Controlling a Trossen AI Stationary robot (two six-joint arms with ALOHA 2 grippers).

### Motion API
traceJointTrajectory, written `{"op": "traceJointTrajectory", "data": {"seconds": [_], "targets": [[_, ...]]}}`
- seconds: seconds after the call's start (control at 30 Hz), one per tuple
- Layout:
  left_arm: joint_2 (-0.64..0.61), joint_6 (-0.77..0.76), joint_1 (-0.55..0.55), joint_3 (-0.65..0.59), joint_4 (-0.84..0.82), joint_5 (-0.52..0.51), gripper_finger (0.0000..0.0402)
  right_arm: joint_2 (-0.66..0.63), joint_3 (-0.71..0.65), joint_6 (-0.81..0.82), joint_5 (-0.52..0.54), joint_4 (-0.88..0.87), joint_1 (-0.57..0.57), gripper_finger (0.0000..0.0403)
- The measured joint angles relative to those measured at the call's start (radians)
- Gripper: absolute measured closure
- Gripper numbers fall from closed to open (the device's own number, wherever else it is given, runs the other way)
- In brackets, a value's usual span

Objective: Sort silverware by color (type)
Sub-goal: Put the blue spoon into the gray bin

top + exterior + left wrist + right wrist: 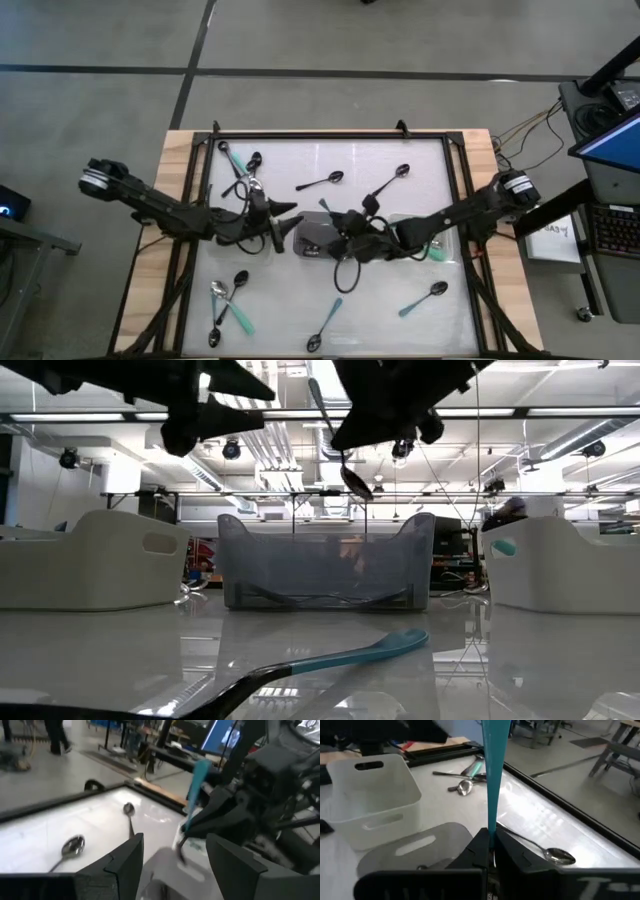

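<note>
My right gripper hovers over the middle of the table, shut on a spoon with a teal handle and a dark bowl. In the low view its bowl hangs above the grey tray. My left gripper is open and empty, just left of the grey tray, facing the held spoon. Other spoons lie flat on the table: black ones, a silver and teal bunch, a few near the front. My right gripper pinches the spoon's teal handle between its two fingers, which lie across it. The teal end sticks out past the fingertips and the dark bowl end points down. The spoon is lifted clear and tilted.
A white tray sits under my left arm and another white tray under my right arm, with something teal inside. A black frame edges the glossy white surface. A teal-handled spoon lies close to the low camera.
</note>
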Motion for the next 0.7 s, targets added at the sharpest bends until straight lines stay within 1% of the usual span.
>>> {"op": "traceJointTrajectory", "data": {"seconds": [0.13, 0.23, 0.3, 0.53, 0.7], "targets": [[0.08, 0.088, 0.0, 0.033, 0.082, -0.03, 0.0203, 0.049, 0.005, -0.063, -0.005, 0.062, -0.022, 0.0394], [0.106, 0.088, 0.0, 0.045, 0.085, -0.115, 0.0203, 0.076, 0.014, -0.072, -0.005, 0.081, -0.028, 0.0394], [0.12, 0.083, 0.001, 0.047, 0.101, -0.14, 0.0203, 0.088, 0.024, -0.072, -0.003, 0.082, -0.03, 0.0394], [0.176, 0.091, -0.004, 0.048, 0.216, -0.126, 0.0203, 0.144, 0.089, -0.112, -0.004, 0.088, -0.037, 0.0394], [0.198, 0.098, -0.004, 0.048, 0.25, -0.127, 0.0205, 0.161, 0.119, -0.151, 0.003, 0.084, -0.038, 0.0394]]}}
